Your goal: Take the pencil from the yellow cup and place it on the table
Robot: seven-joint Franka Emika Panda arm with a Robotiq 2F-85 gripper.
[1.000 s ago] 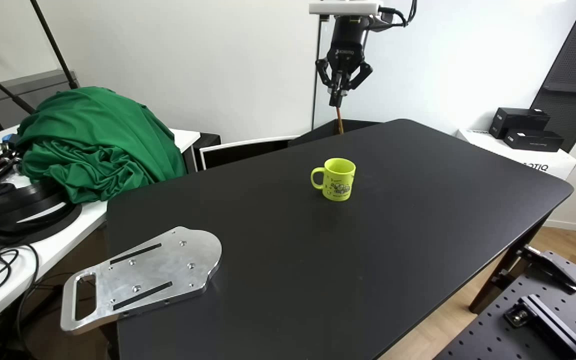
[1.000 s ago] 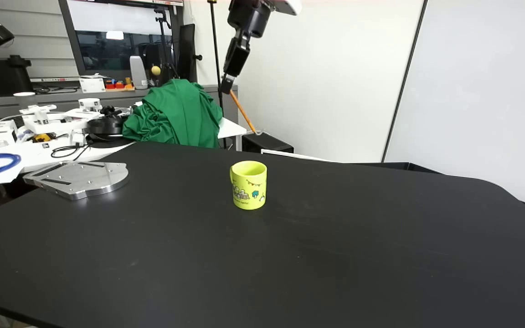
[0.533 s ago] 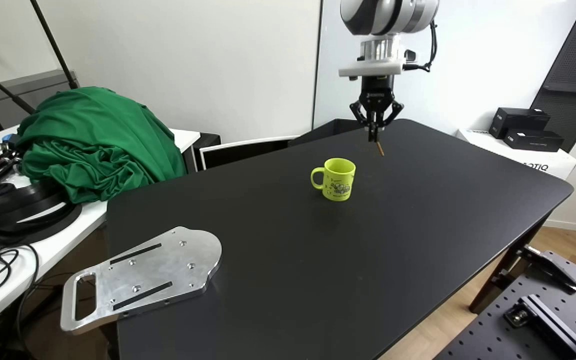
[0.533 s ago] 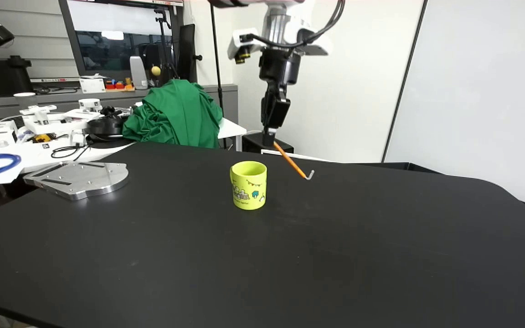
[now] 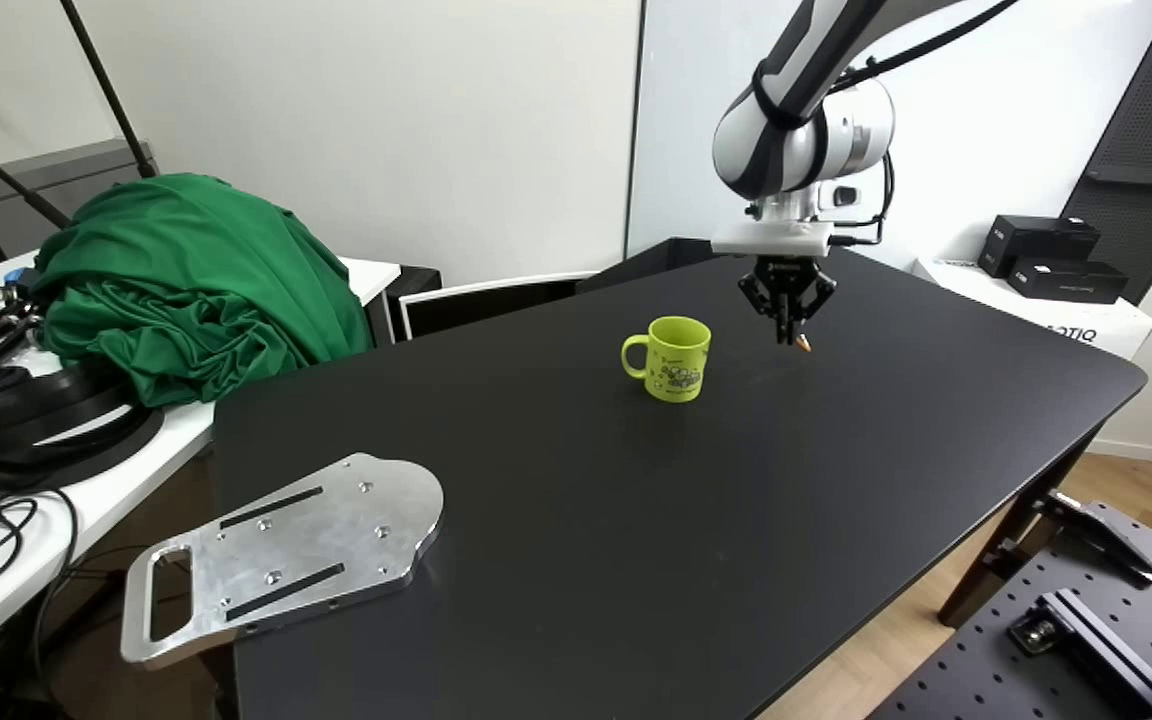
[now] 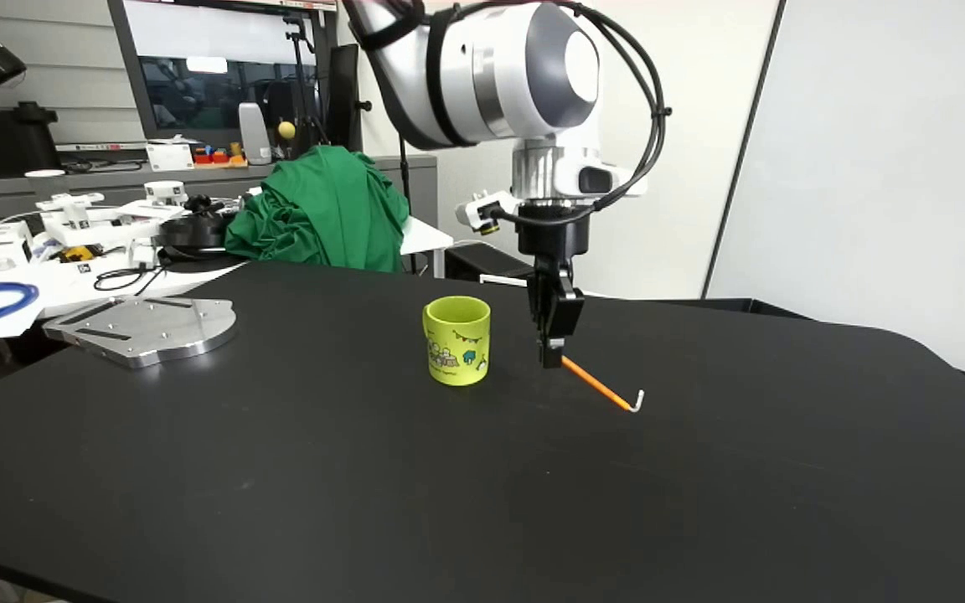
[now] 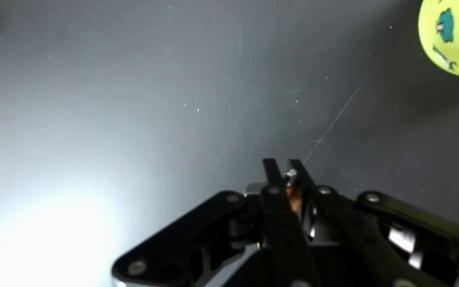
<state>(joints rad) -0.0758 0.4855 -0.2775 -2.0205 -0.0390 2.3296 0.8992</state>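
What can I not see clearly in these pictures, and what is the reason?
Pencil, upper end: hidden by the gripper in an exterior view.
Pencil's contact with the table: unclear against its dark surface in an exterior view.
Cup, wrist view: cut off by top and right edges.
Cup's inside bottom, both exterior views: hidden by its near wall.
Arm, both exterior views: cut off by top edge.

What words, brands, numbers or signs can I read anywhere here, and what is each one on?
"OTIQ": white box, in an exterior view; whatever comes before is unclear.
Front black box and rear black box: pale marks, too small to read.
Yellow cup: its tiny lettering is too small to read.
Pincer: pale mark on its body, too blurred to read.
I can make out nothing else.
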